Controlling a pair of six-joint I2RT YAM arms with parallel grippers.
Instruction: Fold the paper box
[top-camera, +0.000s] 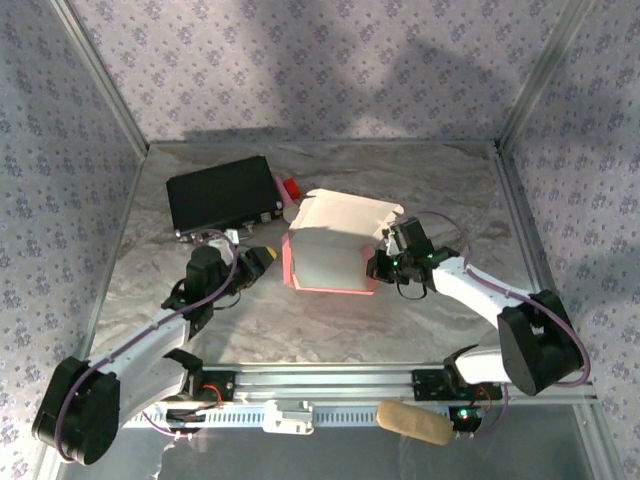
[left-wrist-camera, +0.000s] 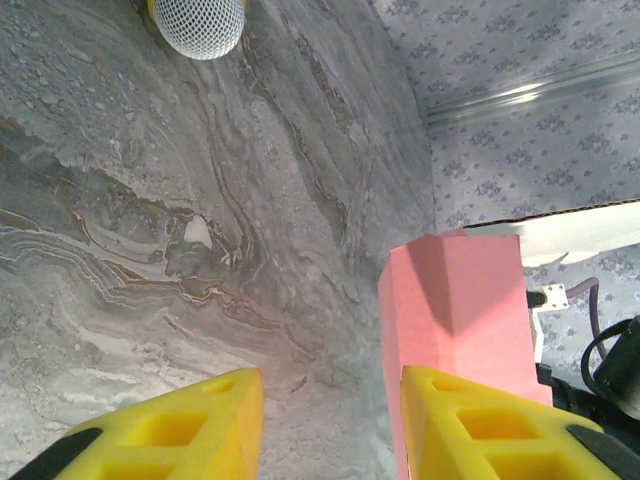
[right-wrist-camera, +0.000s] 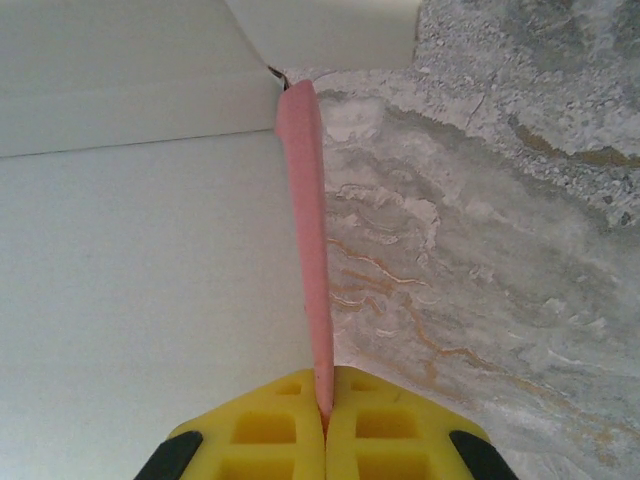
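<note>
Paper box (top-camera: 328, 258) sits mid-bench, half erected: thin pink card, matte whitish inside, flaps up at the back. Right gripper (right-wrist-camera: 325, 405): jaws clenched on the thin edge of its right wall. Left gripper (left-wrist-camera: 330, 405): jaws released, nothing between them, pink corner just beside one yellow finger. Bench (top-camera: 400, 325): grey marbled sheet, wrinkled. Black case (top-camera: 222, 192) rear-left, near the box. Open bench in front.

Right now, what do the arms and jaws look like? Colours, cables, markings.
Both match. Left arm and right arm: white links, bulky black joint housings, a purple cable looping alongside each. A small green light glows near the right wrist. Jaws: yellow blocks with square cut-outs, black at the rear corners.
</note>
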